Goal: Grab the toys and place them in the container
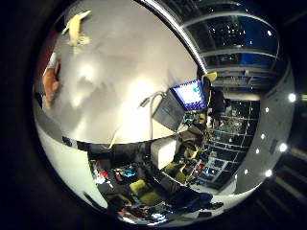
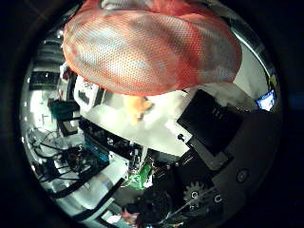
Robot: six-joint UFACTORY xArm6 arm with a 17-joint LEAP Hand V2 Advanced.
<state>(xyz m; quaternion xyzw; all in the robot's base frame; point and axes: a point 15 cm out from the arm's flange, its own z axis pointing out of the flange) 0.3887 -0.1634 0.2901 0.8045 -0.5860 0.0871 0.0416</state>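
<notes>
A large red-orange thing with a mesh surface (image 2: 152,47) fills much of the right thumb side palm view, so it is close to the palm. I cannot tell whether it is a toy or the container. Beyond it a small orange toy (image 2: 141,106) lies on the white table (image 2: 114,112). Black and geared parts of my hand (image 2: 211,128) reach in beside the mesh thing. The right little finger side palm view shows a yellow toy (image 1: 77,27) lying far off on the white table (image 1: 125,67), and a pink-orange thing (image 1: 50,82) at the table's edge.
An open laptop with a lit screen (image 1: 189,94) stands near the table's far edge. Cluttered benches and equipment (image 1: 153,172) lie past the table. More equipment and shelving (image 2: 66,133) show below the table's edge.
</notes>
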